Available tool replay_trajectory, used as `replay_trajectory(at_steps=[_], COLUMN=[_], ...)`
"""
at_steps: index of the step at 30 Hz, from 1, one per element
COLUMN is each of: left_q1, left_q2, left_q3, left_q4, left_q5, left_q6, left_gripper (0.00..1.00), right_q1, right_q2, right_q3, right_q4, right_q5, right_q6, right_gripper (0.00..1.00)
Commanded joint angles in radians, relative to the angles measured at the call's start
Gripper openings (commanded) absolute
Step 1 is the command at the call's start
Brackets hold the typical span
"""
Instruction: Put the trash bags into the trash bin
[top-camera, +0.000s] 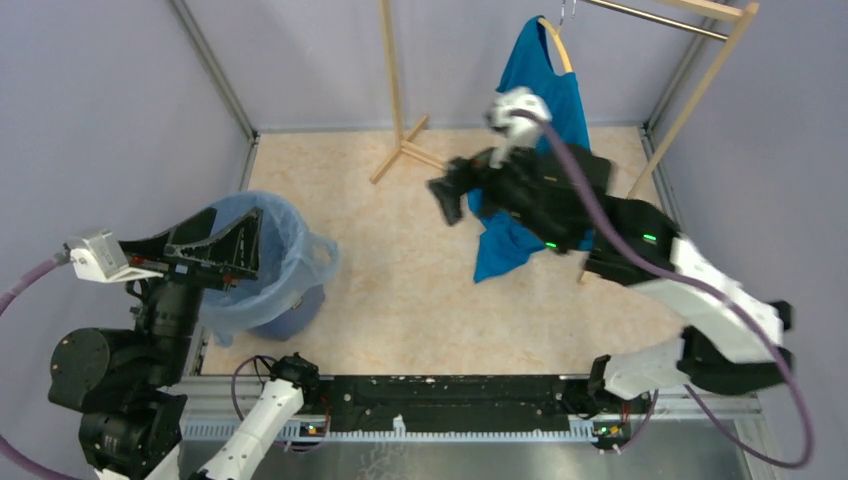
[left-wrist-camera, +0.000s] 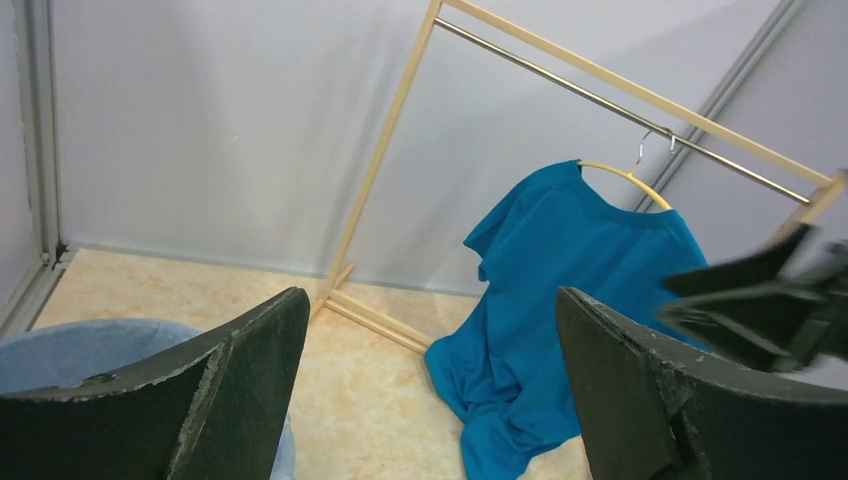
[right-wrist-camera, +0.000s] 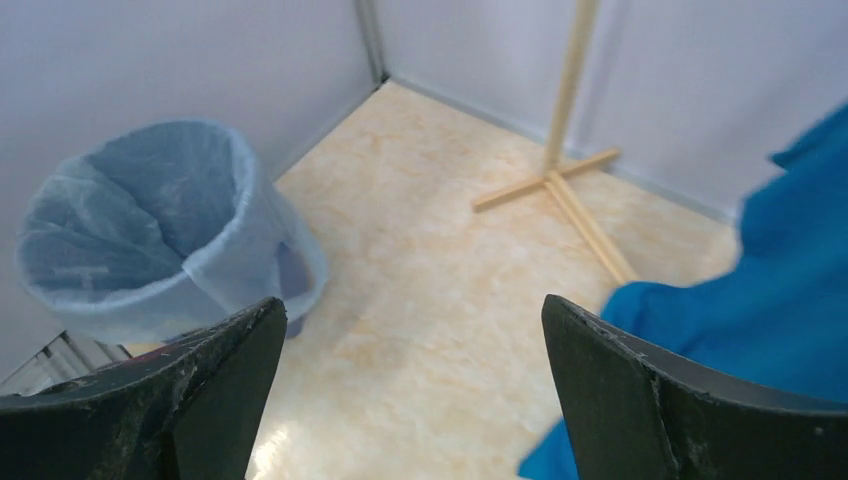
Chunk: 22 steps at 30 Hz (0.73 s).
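Trash bag (top-camera: 290, 235) – thin, pale blue-grey and crinkly – sat inside the trash bin (top-camera: 297, 318), its top edge folded out over the rim and hanging down the outside. The round blue bin stood upright at the left side of the pale marbled bench (top-camera: 400, 290), close to the left wall. The left jaws were spread wide above the bin's near-left rim and held nothing; whether they touched the bag could not be told. The right jaws, also spread wide and holding nothing, hung over the middle of the bench, well apart from the bin and just beside a bright blue T-shirt (top-camera: 545, 80). The shirt hung from a hanger (top-camera: 558, 45) on a wooden clothes rack (top-camera: 395, 90) at the back – its lower part sagged to the bench.
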Motion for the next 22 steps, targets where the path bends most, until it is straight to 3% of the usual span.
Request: replay_trajectory(at_steps=[1,5,9,22], left_q1=[-0.003,-0.003,-0.003,-0.003], left_q2=[0.008,0.030,0.092,0.159], left_q3=[-0.080,-0.133,-0.108,-0.096], left_q4=[0.158,0.246,0.274,0.257], left_q5=[-0.017,-0.014,-0.009,-0.020], left_q6=[0.052,0.047,0.049,0.013], left_gripper=[0.99,0.99,0.99,0.99], right_q1=[0.005,0.005,0.005,0.005], right_q2=[-0.290,-0.539,-0.672,-0.781], right_q3=[-0.169,-0.222,-0.239,-0.389], right_q4=[-0.105,-0.172,-0.211,-0.096], right_q5=[0.148,0.241,0.312,0.385], right_q6=[-0.050,-0.029,-0.030,-0.118], right_gripper=[0.99,0.99,0.99,0.99])
